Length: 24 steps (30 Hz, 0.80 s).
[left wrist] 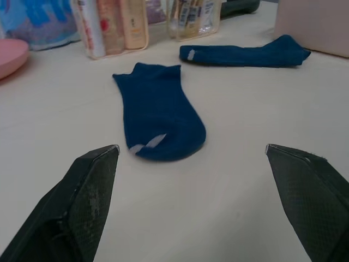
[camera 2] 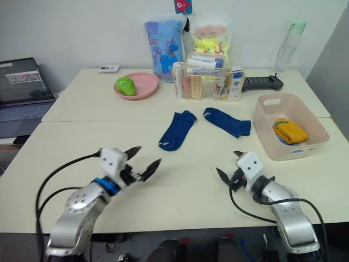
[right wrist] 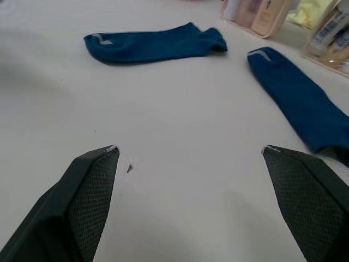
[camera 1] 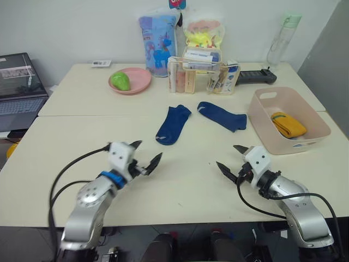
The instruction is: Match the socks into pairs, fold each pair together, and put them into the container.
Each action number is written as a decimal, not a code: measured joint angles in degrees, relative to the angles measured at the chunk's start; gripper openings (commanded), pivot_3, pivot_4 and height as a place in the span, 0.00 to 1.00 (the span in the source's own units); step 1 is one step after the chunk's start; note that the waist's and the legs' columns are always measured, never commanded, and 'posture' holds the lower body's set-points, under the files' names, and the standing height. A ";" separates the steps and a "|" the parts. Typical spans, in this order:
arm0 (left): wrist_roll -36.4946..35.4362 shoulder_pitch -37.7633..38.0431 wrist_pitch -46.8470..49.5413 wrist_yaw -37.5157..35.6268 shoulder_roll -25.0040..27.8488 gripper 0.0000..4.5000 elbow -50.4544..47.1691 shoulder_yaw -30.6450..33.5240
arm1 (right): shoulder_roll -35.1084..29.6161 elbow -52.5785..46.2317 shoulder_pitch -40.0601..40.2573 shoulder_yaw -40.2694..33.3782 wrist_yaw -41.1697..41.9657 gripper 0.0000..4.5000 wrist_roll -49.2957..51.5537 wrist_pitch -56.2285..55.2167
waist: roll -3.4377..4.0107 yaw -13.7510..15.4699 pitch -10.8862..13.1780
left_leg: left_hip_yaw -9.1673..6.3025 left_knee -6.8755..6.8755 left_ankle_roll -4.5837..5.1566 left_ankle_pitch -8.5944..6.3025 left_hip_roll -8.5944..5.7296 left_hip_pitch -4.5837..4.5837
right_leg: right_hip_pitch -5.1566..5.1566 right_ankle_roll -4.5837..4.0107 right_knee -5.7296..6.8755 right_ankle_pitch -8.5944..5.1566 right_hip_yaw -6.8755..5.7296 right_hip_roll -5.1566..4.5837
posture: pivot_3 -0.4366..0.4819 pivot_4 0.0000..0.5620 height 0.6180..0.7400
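Two navy blue socks lie flat and apart in the middle of the table: one (camera 1: 173, 124) on the left, the other (camera 1: 222, 115) to its right. The pale pink container (camera 1: 260, 115) stands at the right and holds a folded mustard yellow pair (camera 1: 289, 125). My left gripper (camera 1: 145, 154) hovers open near the front left, short of the left navy sock (left wrist: 159, 112). My right gripper (camera 1: 232, 159) is open at the front right, in front of the container, with both navy socks ahead of it (right wrist: 155, 42) (right wrist: 301, 98). Neither gripper holds anything.
A round pink plate (camera 1: 139, 81) with a green fruit (camera 1: 121, 81) sits at the back left. A clear organiser box of tubes (camera 1: 199, 75), snack bags (camera 1: 158, 38), a bottle (camera 1: 283, 38) and a dark remote (camera 1: 255, 76) line the back. A laptop (camera 1: 19, 87) stands off to the left.
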 measured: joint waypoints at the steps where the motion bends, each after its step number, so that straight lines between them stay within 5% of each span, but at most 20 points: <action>1: 1.33 -2.69 -0.08 0.53 -0.66 1.00 2.03 -1.81 | -0.17 -0.13 -1.29 0.25 0.23 1.00 0.45 0.60 | -0.01 -0.02 -0.01 | -0.01 0.01 0.00 0.00 0.00 0.01 | 0.02 0.00 0.01 0.00 0.00 0.00 | 0.48 0.27 1.00; 10: 9.70 -16.48 -5.72 3.06 -5.17 0.96 26.91 -8.25 | -0.28 -0.42 -3.87 1.14 -0.85 1.00 0.70 2.67 | -0.04 -0.26 -0.02 | 0.00 -0.02 -0.02 0.01 0.01 -0.05 | -0.10 0.01 0.00 -0.01 0.01 0.00 | 0.48 0.27 1.00; 24: 8.88 -17.97 -5.45 2.97 -6.21 0.01 29.51 -5.83 | -0.16 -0.57 -4.35 1.08 -2.05 1.00 0.88 3.96 | -0.04 -0.24 -0.03 | -0.01 0.01 -0.02 0.01 0.00 -0.05 | -0.09 0.01 0.01 -0.01 0.01 0.00 | 0.48 0.27 1.00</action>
